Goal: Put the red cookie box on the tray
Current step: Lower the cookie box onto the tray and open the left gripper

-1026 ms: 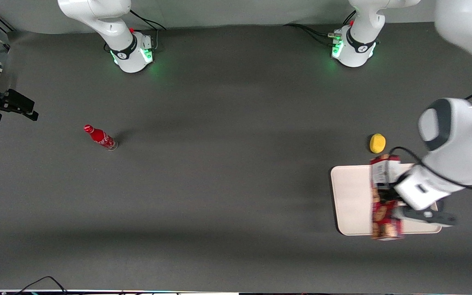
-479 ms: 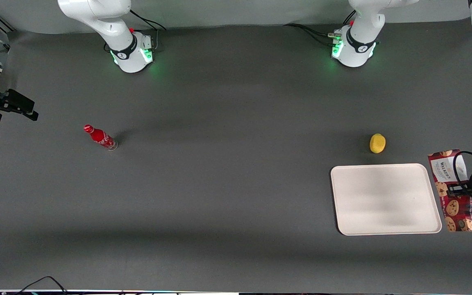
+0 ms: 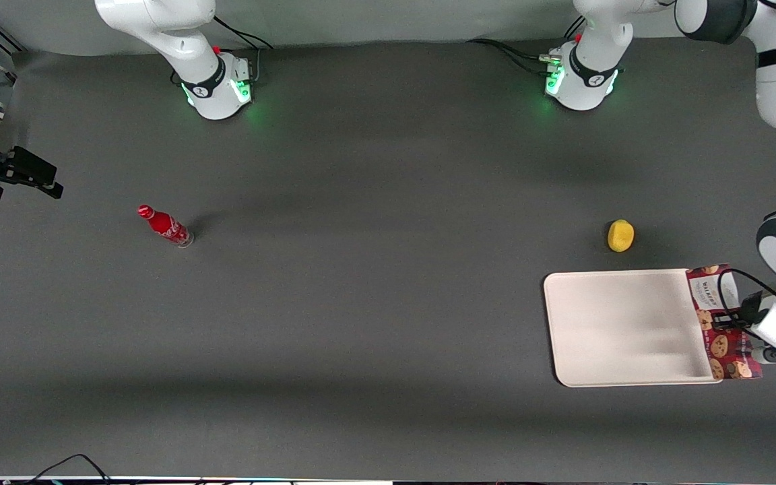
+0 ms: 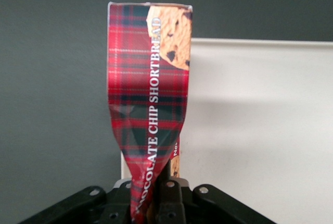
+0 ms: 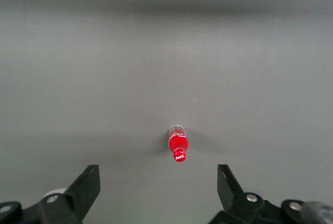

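Observation:
The red cookie box [image 3: 708, 294], a long tartan carton printed with cookies, hangs over the edge of the cream tray [image 3: 620, 330] at the working arm's end of the table. My gripper [image 3: 725, 322] is shut on the box's middle, coming in from the table's edge. In the left wrist view the gripper [image 4: 156, 195] pinches the carton [image 4: 148, 88] so that its side is creased. The box runs along the tray's rim [image 4: 260, 44], partly over the tray and partly over the dark table. I cannot tell whether the box touches the tray.
A small yellow rounded object [image 3: 620, 236] lies on the table just beside the tray, farther from the front camera. A small red bottle [image 3: 166, 227] stands toward the parked arm's end, also in the right wrist view [image 5: 177, 146].
One second ago the gripper held the box over the tray's middle. Half a second ago the box was off the tray toward the table's end. It is now back over the tray's edge.

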